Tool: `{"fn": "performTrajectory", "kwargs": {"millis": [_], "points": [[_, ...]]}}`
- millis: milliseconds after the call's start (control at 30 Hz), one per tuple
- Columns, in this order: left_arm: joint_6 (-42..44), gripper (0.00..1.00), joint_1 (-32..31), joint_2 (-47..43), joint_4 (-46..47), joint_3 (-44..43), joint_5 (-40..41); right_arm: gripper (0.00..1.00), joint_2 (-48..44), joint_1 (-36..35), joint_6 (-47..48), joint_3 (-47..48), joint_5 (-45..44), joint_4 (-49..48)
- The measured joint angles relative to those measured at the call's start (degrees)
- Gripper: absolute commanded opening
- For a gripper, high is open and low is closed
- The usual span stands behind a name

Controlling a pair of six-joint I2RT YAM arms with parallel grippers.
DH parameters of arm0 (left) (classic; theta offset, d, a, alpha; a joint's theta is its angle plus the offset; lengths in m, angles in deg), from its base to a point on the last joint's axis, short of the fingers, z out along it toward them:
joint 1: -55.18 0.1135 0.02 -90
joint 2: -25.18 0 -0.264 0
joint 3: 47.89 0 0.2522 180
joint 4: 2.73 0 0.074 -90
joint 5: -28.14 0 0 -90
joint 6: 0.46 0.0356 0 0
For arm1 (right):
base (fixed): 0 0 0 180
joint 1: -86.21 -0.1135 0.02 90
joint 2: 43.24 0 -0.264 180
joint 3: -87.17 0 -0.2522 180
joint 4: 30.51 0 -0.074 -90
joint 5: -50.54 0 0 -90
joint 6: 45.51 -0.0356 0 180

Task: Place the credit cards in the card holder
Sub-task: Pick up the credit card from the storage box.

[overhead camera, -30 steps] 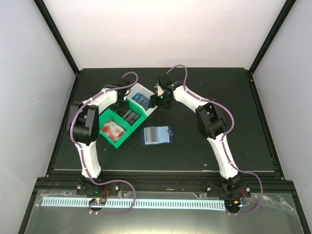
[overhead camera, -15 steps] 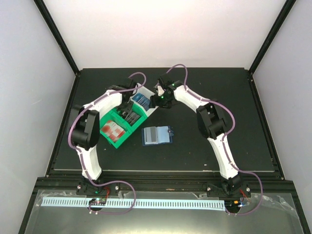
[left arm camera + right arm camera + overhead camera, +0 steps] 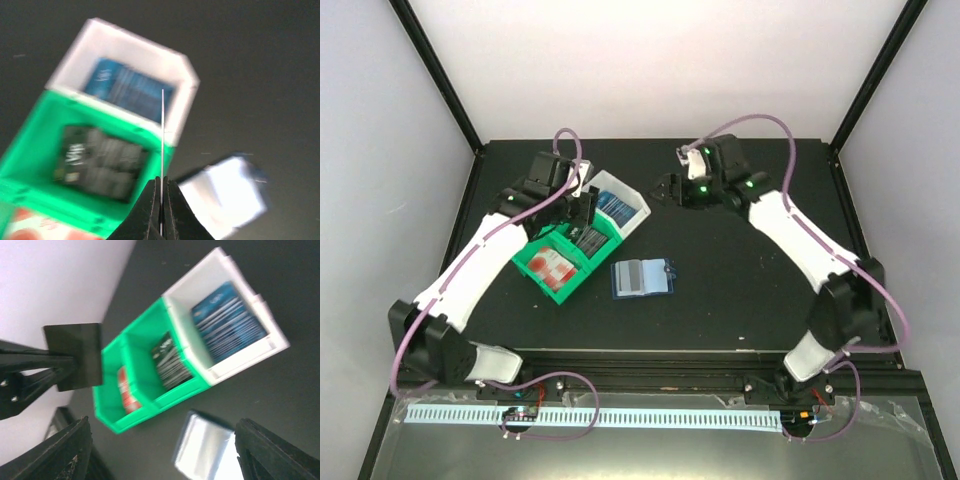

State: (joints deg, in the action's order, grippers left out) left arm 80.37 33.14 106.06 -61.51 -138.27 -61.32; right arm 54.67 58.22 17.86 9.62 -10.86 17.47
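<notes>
The table [image 3: 770,290] carries the green-and-white bin [image 3: 135,45] at left-centre. The card holder [image 3: 642,278] lies open just beside the bin, on its near-right side. At this size I cannot tell whether any slot is filled.

Stacks of credit cards sit in all three compartments: blue cards [image 3: 227,320], dark cards [image 3: 170,362] and red-and-white cards [image 3: 127,387].

The left gripper [image 3: 161,182] hangs above the bin, jaws clamped on one dark card [image 3: 75,356], held on edge. The right gripper [image 3: 165,422] is spread wide and holds nothing, beyond the bin.

I judge the task early: one card is lifted, none is visibly inserted, and the stacks are pending.
</notes>
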Motion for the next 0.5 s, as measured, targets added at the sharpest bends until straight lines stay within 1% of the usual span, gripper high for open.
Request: {"fn": "performTrajectory", "kwargs": {"millis": [67,133,167,300,400,500], "points": [[-2.9,0.02,-0.5,-3.5,2.1,2.0,-8.0,0.79,-7.2,0.2,-2.9,-8.4,4.1,-6.8],[-6.5,0.02,-1.1,-5.7,5.3,4.2,-15.9,0.78,-12.0,0.2,-5.9,-15.2,7.7,-12.9],[-7.7,0.02,-1.5,-6.9,6.1,4.9,-18.0,0.78,-14.3,0.1,-8.0,-19.3,9.9,-17.3],[-16.7,0.01,-2.4,-10.6,13.6,11.1,-29.3,0.76,-19.2,-0.5,-14.4,-30.4,15.3,-29.4],[-24.6,0.02,-3.0,-13.5,21.8,16.6,-35.9,0.66,-20.7,-1.4,-18.2,-34.4,17.4,-36.3],[-32.5,0.01,-3.6,-15.7,29.6,20.8,-40.3,0.50,-22.1,-2.8,-22.6,-37.3,18.9,-42.7]]}}
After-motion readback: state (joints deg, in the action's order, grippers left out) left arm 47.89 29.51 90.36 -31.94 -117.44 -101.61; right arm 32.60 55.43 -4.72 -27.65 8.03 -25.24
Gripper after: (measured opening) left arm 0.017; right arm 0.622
